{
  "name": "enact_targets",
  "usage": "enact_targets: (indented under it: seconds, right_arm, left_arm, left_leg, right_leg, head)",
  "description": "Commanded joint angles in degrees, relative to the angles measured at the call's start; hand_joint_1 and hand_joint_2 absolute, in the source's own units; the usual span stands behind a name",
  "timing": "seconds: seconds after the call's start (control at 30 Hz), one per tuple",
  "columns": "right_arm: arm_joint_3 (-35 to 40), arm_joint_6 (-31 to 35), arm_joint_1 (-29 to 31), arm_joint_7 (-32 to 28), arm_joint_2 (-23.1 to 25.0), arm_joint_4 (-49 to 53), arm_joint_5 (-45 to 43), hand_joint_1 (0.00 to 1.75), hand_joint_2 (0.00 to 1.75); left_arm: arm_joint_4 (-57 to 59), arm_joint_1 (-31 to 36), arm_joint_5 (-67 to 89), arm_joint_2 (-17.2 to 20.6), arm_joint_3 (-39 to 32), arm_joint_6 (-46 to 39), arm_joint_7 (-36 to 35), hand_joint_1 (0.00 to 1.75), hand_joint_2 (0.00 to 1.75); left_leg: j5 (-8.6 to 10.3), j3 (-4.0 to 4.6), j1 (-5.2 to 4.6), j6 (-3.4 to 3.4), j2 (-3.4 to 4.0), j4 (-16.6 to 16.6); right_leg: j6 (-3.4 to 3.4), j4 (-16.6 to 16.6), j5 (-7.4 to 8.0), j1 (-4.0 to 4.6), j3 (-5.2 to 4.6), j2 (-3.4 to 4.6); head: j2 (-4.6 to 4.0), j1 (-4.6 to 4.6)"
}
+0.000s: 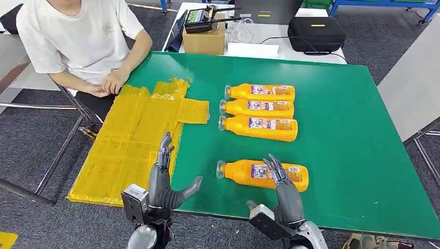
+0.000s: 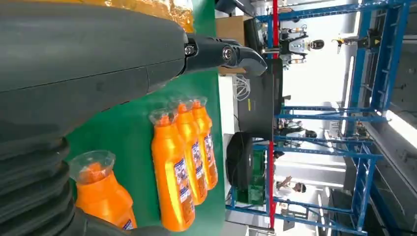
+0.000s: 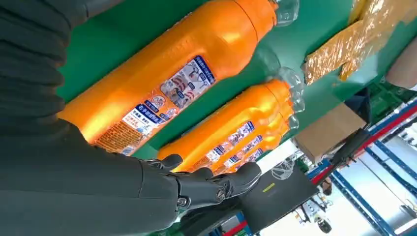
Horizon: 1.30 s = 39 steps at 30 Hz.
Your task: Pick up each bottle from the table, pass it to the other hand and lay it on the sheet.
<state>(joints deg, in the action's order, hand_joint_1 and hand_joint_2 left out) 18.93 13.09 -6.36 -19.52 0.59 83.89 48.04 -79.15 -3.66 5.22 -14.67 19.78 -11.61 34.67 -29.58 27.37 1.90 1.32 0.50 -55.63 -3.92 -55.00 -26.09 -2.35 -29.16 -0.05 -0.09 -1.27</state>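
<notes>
On the green table (image 1: 337, 129), four orange bottles are being shown lying on their sides with their clear caps pointing left. Three bottles (image 1: 259, 108) are lined up side by side, touching, toward the far middle of the table, while a single nearest bottle (image 1: 262, 175) is lying apart from them by the near edge. The right hand (image 1: 283, 187) is being held over the right end of that nearest bottle, fingers spread and extended above its label, nothing gripped; whether the fingertips are touching it cannot be told. The left hand (image 1: 165, 179) is being held open at the near edge, fingers pointing away and thumb stretched toward the nearest bottle's cap, empty. The yellow sheet (image 1: 129, 140) is lying spread on the left part of the table, with no bottle on it. At the far left corner, a seated person's hands (image 1: 106, 85) are being rested beside the sheet.
</notes>
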Motion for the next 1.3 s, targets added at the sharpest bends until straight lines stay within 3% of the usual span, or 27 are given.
enact_targets:
  seconds: [0.03,0.17,0.43,0.6,0.8,1.3]
  right_arm:
    - [5.22,-2.98,7.73,3.40,-1.86,-7.47,5.40,0.00,1.75]
    - [8.68,-0.77,10.90,9.70,-3.33,-9.33,16.44,0.00,1.75]
    - [9.04,-1.17,10.26,17.37,-5.02,-7.77,26.80,0.00,1.75]
    - [8.58,-1.51,11.81,16.87,-4.02,-10.99,26.89,0.00,1.75]
    - [10.19,-1.96,13.17,22.15,-4.36,-10.37,32.84,0.00,1.75]
    - [4.68,-2.68,12.52,24.27,-6.25,-11.93,33.66,0.00,1.75]
  left_arm:
    - [3.63,3.00,-0.34,2.36,1.71,2.55,-0.06,0.00,1.75]
    - [3.27,2.70,0.00,2.35,1.61,3.13,-0.20,0.00,1.75]
    - [2.19,1.03,0.86,2.03,-0.27,2.88,-0.66,0.00,1.75]
    - [2.96,0.79,0.95,2.03,-0.30,3.15,-0.88,0.00,1.75]
    - [3.25,0.70,0.83,1.65,-0.77,2.64,-0.89,0.00,1.75]
    - [2.32,-0.21,0.78,1.58,-1.75,2.03,-0.91,0.00,1.75]
  left_leg:
    - [0.00,-0.14,0.01,-0.12,0.10,0.11]
    - [0.01,-0.14,0.00,-0.10,0.10,0.10]
    - [-0.01,-0.18,-0.01,-0.14,0.01,0.13]
    - [0.01,-0.20,0.02,-0.17,0.05,0.17]
    - [0.02,-0.20,0.02,-0.17,0.07,0.16]
    - [0.02,-0.04,-0.01,-0.09,-0.03,0.05]
  right_leg:
    - [0.19,0.10,0.05,0.05,0.08,0.13]
    - [0.17,0.09,0.05,0.04,0.07,0.12]
    - [0.20,0.12,0.00,0.03,0.16,0.03]
    - [0.26,0.18,0.05,0.08,0.19,0.09]
    - [0.28,0.15,0.05,0.08,0.15,0.11]
    - [0.12,0.05,0.02,0.01,0.04,-0.01]
  head:
    - [0.00,0.00]
    - [0.00,0.00]
    - [0.00,0.00]
    - [0.00,0.00]
    - [0.00,0.00]
    - [0.00,0.00]
